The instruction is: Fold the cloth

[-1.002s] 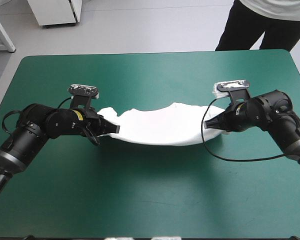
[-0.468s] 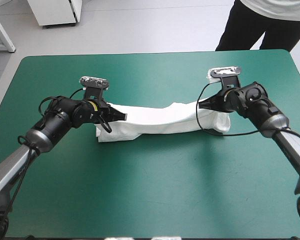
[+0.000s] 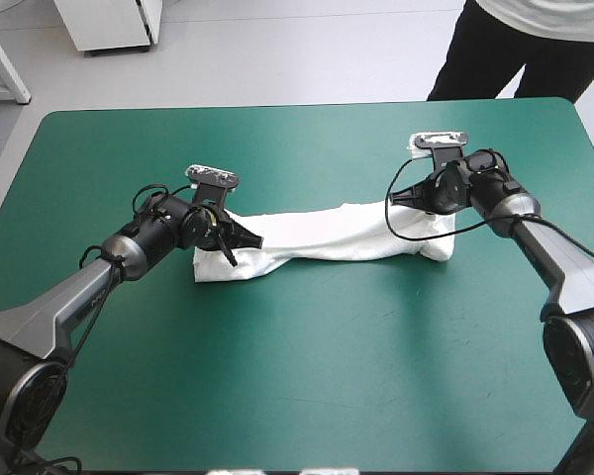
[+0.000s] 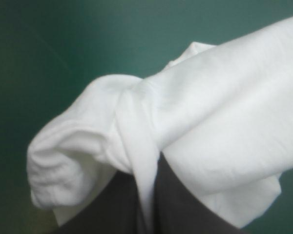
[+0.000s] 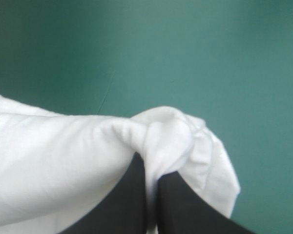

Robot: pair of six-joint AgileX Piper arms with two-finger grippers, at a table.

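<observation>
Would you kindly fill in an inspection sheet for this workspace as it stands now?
Surface: table with teal-green cover, flat.
Job's things: white T-shirt, a long bunched band across the table's middle, gripped near both ends.
Clutter: nothing seen.
Grippers: left gripper shut on the T-shirt near its left end; right gripper shut on it near its right end.
Cables: nothing seen apart from the robot's own.
Surroundings: a person beyond the table's far edge; a white cabinet on the floor.

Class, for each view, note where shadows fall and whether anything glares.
High view: even light, only a soft shadow on the teal-green cover along the near edge of the T-shirt, no glare. Left wrist view: grey shading in its folds beside the jaws. Right wrist view: the T-shirt is bright, faint shading in its wrinkles.
</observation>
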